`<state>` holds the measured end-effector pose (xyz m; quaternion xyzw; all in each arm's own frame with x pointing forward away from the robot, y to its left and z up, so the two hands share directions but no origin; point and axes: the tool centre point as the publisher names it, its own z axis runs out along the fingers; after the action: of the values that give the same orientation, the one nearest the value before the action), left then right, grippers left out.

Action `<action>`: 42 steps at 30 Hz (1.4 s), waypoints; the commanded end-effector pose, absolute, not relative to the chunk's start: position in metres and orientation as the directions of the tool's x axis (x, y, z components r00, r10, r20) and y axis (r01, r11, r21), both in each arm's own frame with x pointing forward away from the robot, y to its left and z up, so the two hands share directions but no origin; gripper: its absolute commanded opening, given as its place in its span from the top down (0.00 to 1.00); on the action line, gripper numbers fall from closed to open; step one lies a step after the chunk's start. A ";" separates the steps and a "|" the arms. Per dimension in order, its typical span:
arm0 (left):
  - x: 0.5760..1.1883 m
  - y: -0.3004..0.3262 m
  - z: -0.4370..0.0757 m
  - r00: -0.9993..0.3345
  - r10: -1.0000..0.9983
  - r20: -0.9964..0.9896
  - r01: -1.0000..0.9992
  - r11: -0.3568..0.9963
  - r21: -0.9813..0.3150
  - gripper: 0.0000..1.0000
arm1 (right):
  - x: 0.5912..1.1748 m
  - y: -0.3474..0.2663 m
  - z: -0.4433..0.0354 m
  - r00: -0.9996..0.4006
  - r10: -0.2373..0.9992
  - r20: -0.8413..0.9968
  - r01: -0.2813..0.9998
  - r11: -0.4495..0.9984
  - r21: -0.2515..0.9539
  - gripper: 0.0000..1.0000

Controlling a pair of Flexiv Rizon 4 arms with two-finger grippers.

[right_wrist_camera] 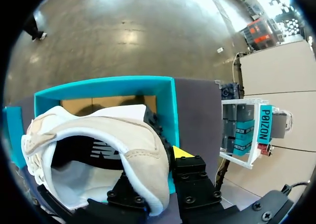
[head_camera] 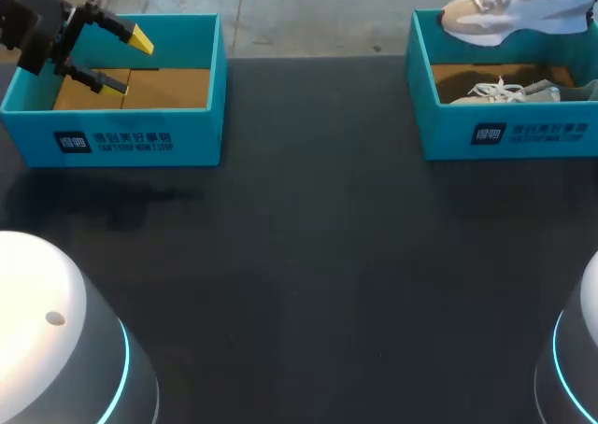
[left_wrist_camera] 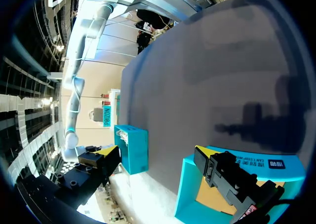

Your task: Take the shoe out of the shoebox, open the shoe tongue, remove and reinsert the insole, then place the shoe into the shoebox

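Observation:
A beige and white shoe hangs above the far wall of the right teal shoebox. In the right wrist view my right gripper is shut on the heel collar of this shoe, with the shoebox under it. A second shoe with white laces lies inside that box. My left gripper hovers open over the left teal box, which shows only its cardboard floor. Nothing is between the left gripper's fingers.
The two teal boxes stand at the far left and far right of the dark table. The left wrist view shows the left box close under the fingers and the right box across the table.

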<state>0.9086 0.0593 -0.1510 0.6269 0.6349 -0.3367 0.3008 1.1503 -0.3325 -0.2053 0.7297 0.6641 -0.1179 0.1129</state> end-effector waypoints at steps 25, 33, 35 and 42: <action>0.908 0.059 -0.151 -0.032 0.596 -0.803 0.999 -0.011 -0.049 0.00 | 1.135 -0.347 -0.264 0.166 0.924 -0.345 0.985 -0.169 0.022 1.00; 0.908 0.059 -0.151 -0.032 0.596 -0.803 0.999 -0.011 -0.049 0.00 | 1.132 -0.346 -0.273 0.170 0.920 -0.353 0.984 -0.178 0.012 1.00; 0.908 0.059 -0.151 -0.032 0.596 -0.803 0.999 -0.011 -0.049 0.00 | 1.130 -0.345 -0.275 0.171 0.921 -0.351 0.984 -0.179 0.009 1.00; 0.908 0.059 -0.151 -0.032 0.596 -0.803 0.999 -0.011 -0.049 0.00 | 1.124 -0.344 -0.286 0.172 0.920 -0.351 0.982 -0.187 -0.009 1.00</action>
<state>0.9087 0.0593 -0.1510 0.6269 0.6349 -0.3367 0.3008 1.1228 -0.3442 -0.2832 0.7571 0.6284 -0.1401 0.1113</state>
